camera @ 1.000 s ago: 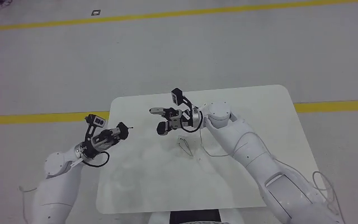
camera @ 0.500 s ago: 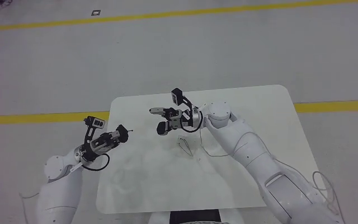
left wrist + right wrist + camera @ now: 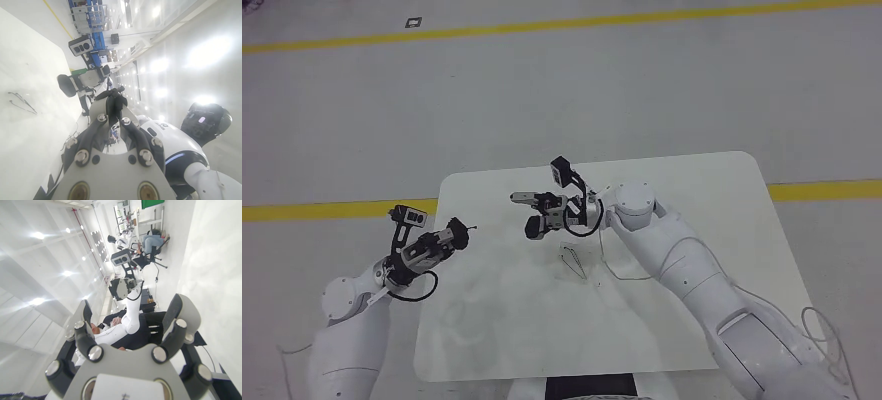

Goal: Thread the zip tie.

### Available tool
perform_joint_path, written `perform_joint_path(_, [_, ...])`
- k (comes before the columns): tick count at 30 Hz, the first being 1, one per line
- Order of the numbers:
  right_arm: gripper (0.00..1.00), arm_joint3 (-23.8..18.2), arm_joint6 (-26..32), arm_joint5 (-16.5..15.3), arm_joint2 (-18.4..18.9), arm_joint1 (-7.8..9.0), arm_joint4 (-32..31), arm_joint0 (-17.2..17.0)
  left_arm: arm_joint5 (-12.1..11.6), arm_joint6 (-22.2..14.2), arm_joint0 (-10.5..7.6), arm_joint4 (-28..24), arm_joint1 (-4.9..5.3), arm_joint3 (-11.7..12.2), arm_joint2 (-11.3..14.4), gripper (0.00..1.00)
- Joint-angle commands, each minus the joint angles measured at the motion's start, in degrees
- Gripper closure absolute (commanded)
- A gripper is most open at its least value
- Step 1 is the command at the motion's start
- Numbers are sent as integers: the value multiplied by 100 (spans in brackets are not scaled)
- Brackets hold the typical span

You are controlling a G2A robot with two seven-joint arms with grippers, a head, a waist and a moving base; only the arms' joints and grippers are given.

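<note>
We see L hand (image 3: 113, 106) pinching black zip tie (image 3: 115, 94), tip aimed roughly at R hand (image 3: 131, 305). R hand wide open, empty, well apart. Loose ties (image 3: 573, 261) on worktop (image 3: 692, 200) nearer R hand.

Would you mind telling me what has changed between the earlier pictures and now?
Hardly anything. The left gripper, shut on a black zip tie, dipped slightly toward the robot and returned to about where it began. The right gripper stayed open above the table, and the loose zip ties lying on it did not move.
</note>
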Motion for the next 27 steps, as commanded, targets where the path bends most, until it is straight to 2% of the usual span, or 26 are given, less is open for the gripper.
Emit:
perform_joint_path(1, [0,-120,-111,152,35,66,-382,-4,2,-60,-15,13,2,7,-40,100])
perform_joint_path(5, [0,-503,-322,389,155,231,-1205,-75,2,-142,-53,57,-9,57,-82,100])
perform_joint_path(8, [0,-948,-303,692,203,375,-2021,-139,2,-150,-79,101,-21,83,-85,100])
perform_joint_path(10, [0,-1394,-88,911,165,484,-2751,-159,2,-150,-86,128,-29,103,-89,100])
perform_joint_path(14, [0,-2088,468,1308,108,657,-3786,-245,2,-150,-89,140,-40,123,-78,100])
perform_joint_path(17, [0,-2430,859,1511,-14,749,-4496,-261,2,-150,-90,136,-43,98,-64,100])
perform_joint_path(19, [0,-2551,1035,1585,-96,782,-4800,-255,2,-150,-87,129,-44,87,-58,100])
perform_joint_path(22, [0,-2601,1433,1493,-387,806,-5346,-154,2,-150,-74,123,-47,103,-67,100])
perform_joint_path(27, [0,-2601,1433,1493,-387,806,-5346,-154,2,-150,-74,123,-47,103,-67,100])
